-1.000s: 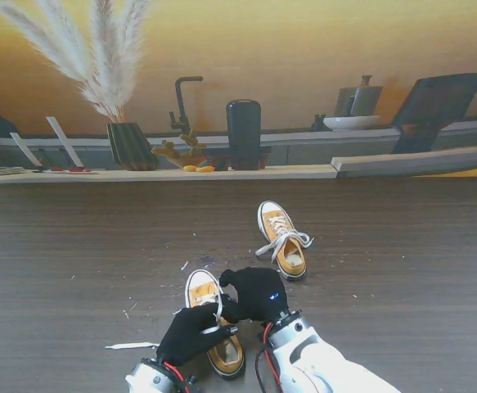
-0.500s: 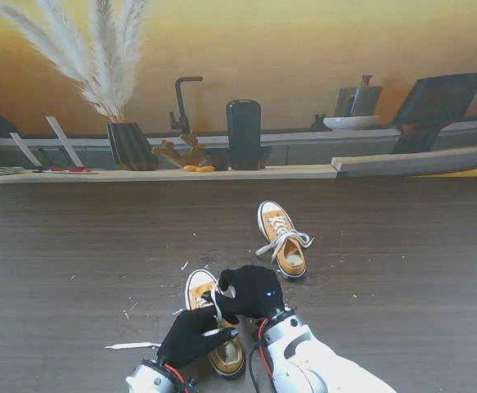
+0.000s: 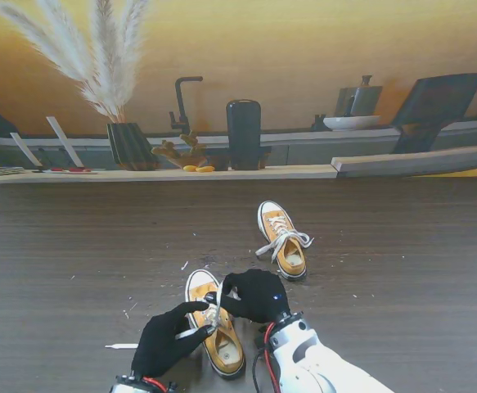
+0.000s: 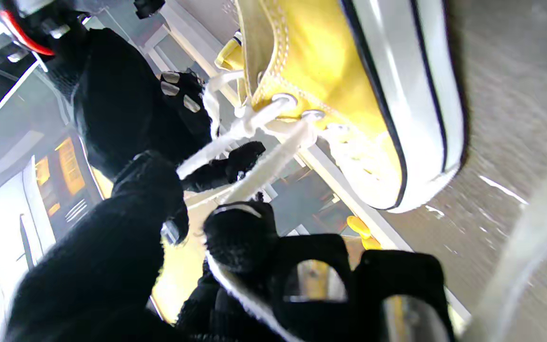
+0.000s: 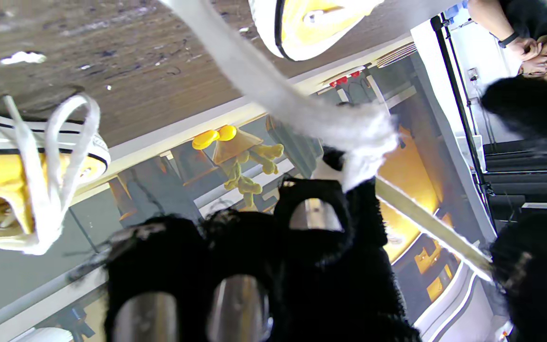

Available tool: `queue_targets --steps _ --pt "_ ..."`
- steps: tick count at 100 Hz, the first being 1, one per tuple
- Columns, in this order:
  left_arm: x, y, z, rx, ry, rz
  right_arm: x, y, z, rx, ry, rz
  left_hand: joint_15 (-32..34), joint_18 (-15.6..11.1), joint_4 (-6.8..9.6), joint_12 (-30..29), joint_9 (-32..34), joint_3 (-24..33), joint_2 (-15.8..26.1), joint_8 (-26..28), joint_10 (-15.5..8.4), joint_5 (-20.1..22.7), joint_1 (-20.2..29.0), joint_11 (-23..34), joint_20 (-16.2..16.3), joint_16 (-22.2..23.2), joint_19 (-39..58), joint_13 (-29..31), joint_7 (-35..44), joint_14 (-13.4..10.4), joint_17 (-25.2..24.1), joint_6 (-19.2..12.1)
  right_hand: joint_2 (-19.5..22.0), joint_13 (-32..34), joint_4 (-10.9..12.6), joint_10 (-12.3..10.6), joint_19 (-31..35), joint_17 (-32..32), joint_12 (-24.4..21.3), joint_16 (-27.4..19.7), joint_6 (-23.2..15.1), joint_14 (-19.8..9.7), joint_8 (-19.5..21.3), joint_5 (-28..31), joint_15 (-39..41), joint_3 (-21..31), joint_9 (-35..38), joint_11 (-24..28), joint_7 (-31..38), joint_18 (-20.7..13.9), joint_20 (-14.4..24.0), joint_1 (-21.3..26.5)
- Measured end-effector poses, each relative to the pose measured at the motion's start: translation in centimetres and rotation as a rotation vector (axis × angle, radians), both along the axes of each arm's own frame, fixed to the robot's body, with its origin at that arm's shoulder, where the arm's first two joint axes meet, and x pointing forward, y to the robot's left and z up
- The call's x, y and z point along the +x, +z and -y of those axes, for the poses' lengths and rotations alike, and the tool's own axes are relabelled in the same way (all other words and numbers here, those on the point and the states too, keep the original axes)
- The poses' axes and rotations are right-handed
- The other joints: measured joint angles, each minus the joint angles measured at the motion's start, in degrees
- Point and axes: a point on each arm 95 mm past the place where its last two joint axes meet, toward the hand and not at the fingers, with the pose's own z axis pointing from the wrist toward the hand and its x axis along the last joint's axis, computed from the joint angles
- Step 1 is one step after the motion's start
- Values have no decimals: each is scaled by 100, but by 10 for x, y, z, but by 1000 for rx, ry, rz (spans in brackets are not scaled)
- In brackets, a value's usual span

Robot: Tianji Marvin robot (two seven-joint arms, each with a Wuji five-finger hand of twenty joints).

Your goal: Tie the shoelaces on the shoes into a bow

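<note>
The near yellow canvas shoe with a white rubber sole [image 3: 214, 321] lies close to the near edge of the dark wooden table [image 3: 402, 270], its long axis running away from me with the toe at the far end. Its white flat shoelace [image 3: 213, 309] is lifted over the middle of the shoe, between the two hands. The black-gloved left hand [image 3: 163, 339] is on the left side of the shoe, and its fingers [image 4: 235, 232] pinch one lace strand. The black-gloved right hand [image 3: 258, 295] is on the right side, a little farther from me, and it is clamped on the other strand, which crosses close before its wrist camera [image 5: 302, 109].

Both hands are almost equally near to the laces, so I think the next move depends on crossing the two strands over the shoe's axis. The second yellow shoe [image 3: 283, 240], farther and to the right, has loops already.
</note>
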Motion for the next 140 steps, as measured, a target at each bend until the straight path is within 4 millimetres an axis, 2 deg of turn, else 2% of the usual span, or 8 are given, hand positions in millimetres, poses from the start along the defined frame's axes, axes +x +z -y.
queue_targets --steps 20,30,57,87,102,112,115,140 --pt "-15 5 -11 66 63 64 1 -2 5 -4 -24 -12 0 0 -48 0 1 -281 44 0 -17 -52 -148 -1 50 0 2 0 -189 -21 0 2 0 0 0 23 0 0 1 0 50 19 0 -1 0 2 0 0 -5 48 -1 0" --pt "-16 11 -18 92 158 133 0 -2 6 -11 -29 -18 0 0 -48 -1 1 -584 376 0 -17 -52 -144 -73 85 0 2 0 -246 -22 0 2 0 0 0 26 0 0 1 0 53 21 0 -1 0 10 0 0 -6 48 -1 0" --pt "-9 37 -35 347 299 232 1 -2 10 -25 -31 -27 -56 0 56 -1 2 -643 613 0 -17 -46 -380 -293 86 0 3 0 -250 -22 1 2 0 0 0 36 1 0 1 0 71 26 1 -1 4 179 0 0 -26 49 10 0" --pt "-1 46 -55 713 404 291 2 -2 14 -33 -40 -32 -123 -132 122 -1 2 -644 774 0 -14 -35 -380 -365 -133 0 3 0 -184 -26 0 -7 -65 0 0 47 2 0 1 0 79 39 1 -1 12 333 0 0 -74 50 138 3" --pt "2 47 -62 912 448 253 2 -1 17 -38 -46 -37 -129 -132 338 -1 2 -947 837 0 -14 -30 -170 -397 -205 0 3 0 -138 -64 1 -39 -130 0 0 53 2 0 2 75 87 54 1 -1 17 359 0 0 -75 105 277 6" --pt "3 47 -66 1027 457 167 0 0 19 -39 -48 -37 -183 -139 342 -1 2 -770 733 1 -72 -28 475 -440 -220 0 3 0 -38 -144 1 -118 -145 0 0 53 2 0 3 81 88 57 1 -1 18 367 0 0 -75 107 313 7" --pt "3 47 -66 1057 449 136 0 0 19 -40 -49 -36 -190 -343 344 -1 2 -699 661 2 -103 -26 632 -441 -229 0 3 0 -12 -173 1 -119 -185 0 0 54 2 0 3 84 88 57 1 -1 18 374 0 0 -75 107 313 8" --pt "-1 52 -64 1183 331 -96 -1 2 21 -43 -49 -34 -269 -364 344 0 2 -524 327 7 -160 -9 710 -444 -532 0 4 0 270 -256 1 -268 -256 0 0 55 2 0 4 144 88 61 1 -1 19 522 0 0 -75 107 324 11"
